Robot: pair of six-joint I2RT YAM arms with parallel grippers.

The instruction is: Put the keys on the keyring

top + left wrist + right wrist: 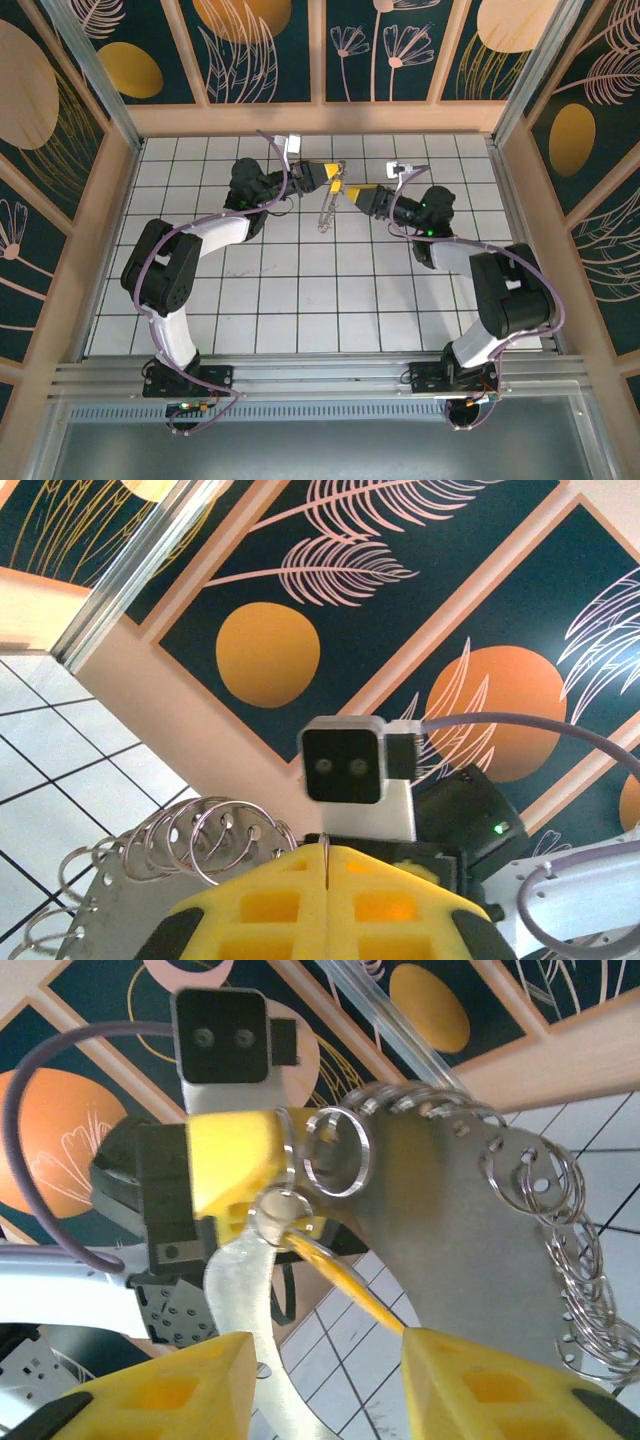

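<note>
Both arms reach in over the white tiled counter (300, 300) and meet above the middle of its far edge. The left gripper (330, 173) and the right gripper (350, 191) are tip to tip there, with the keyring (327, 212) hanging between them, raised off the tiles.

In the left wrist view the left gripper (328, 865) has its yellow fingers pressed together on a thin metal edge of the keyring, which is seen edge-on. A row of split rings (200, 830) fans out to the left of the grip.

From the right wrist the keyring (450, 1220) shows as a flat grey plate. Wire rings are threaded through holes along its rim, and one yellow finger of the left gripper clamps its upper left part. A small ring (280, 1205) sits just under that finger, and the key (345, 1282), seen as a thin yellow-orange strip, slants down from it.

The right gripper (325, 1348) has its jaws parted to a moderate gap and clamps nothing. The key's lower end reaches the inner corner of one finger (480, 1390), but contact there cannot be told
</note>
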